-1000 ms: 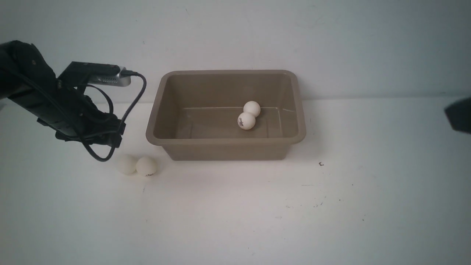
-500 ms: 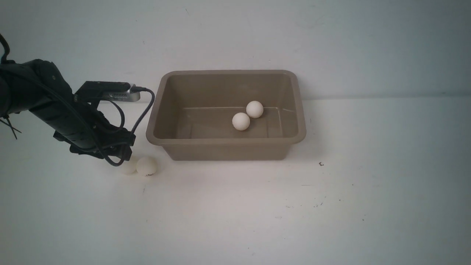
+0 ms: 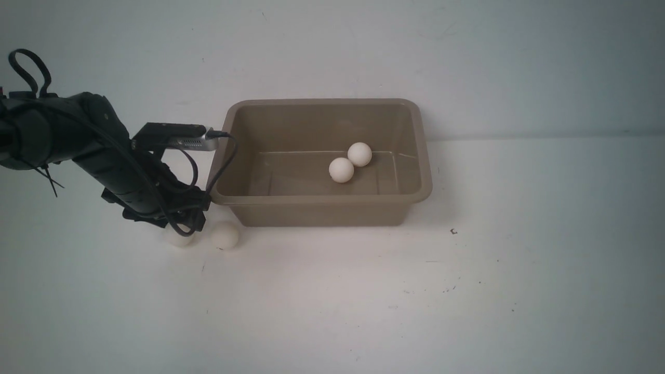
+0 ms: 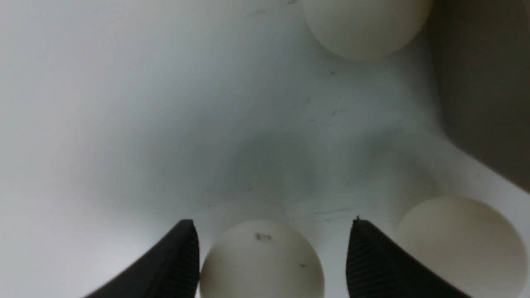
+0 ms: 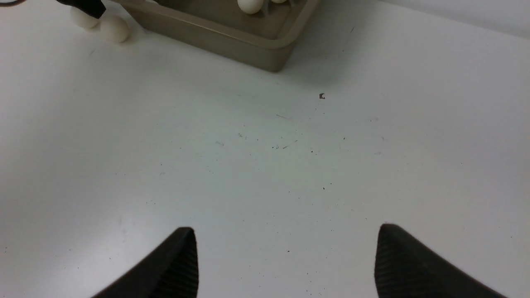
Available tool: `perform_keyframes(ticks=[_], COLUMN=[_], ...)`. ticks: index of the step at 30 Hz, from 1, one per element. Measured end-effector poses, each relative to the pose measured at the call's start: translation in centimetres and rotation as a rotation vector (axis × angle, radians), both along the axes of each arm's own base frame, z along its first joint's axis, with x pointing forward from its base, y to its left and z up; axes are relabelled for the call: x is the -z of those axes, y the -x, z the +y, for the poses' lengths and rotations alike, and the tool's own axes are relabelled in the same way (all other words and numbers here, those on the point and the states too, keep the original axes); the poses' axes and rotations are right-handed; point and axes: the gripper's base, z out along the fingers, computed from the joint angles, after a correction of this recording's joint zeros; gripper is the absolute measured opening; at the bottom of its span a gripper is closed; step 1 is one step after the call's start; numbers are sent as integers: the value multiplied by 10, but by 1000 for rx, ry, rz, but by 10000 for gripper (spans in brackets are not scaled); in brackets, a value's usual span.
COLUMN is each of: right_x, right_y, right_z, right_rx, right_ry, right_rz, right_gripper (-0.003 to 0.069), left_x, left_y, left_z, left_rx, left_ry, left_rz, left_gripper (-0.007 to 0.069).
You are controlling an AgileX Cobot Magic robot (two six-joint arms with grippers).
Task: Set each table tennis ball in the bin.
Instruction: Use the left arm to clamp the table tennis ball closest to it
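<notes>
Far left, low over the desk with the left hand: jaws spread wide, straddling the smudged ball, not clamped on it, a clear gap on one side. Just outside one finger, the neighbour ball, resting on the desk close to the near left corner of the bin. Further along, beside the bin's outer wall, the far ball, seen only from the left wrist.

Next, centre stage, the bin itself, upright on the desk, top open. Inside, on the floor of the tub and a touch right of middle, the front inner ball and the rear inner ball, touching or as good as.

Over on the right, out of the front view, the right hand: jaws fully apart, gripping nothing, hovering above a speckled patch of desk, well apart from bin and balls.
</notes>
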Motion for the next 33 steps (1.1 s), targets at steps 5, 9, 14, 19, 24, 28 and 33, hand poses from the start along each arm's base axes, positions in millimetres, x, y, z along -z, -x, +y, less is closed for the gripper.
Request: perform_keyframes(ticks=[5, 9, 14, 19, 24, 28, 33], right_x=[0, -1, -1, -2, -3, -4, -4], right_y=[0, -1, -1, -1, -2, -2, -3], right_z=[0, 0, 1, 1, 1, 2, 1], right_rx=[0, -1, -1, -2, -3, -4, -2], right_ry=[-2, -5, -7, -11, -18, -24, -22], right_rz=[-6, -11, -15, -21, -33, -44, -48], right_gripper=[517, 517, 517, 517, 516, 508, 477], left_x=[2, 2, 2, 2, 0, -21, -85], left_y=[0, 0, 0, 2, 3, 8, 18], left_z=[0, 0, 0, 0, 2, 3, -6], left_rx=[0, 0, 2, 14, 24, 38, 37], left_ry=[-1, 0, 0, -9, -29, -48, -33], left_rz=[4, 6, 11, 25, 32, 1, -186], left_gripper=[428, 377, 348, 348, 345, 345, 345])
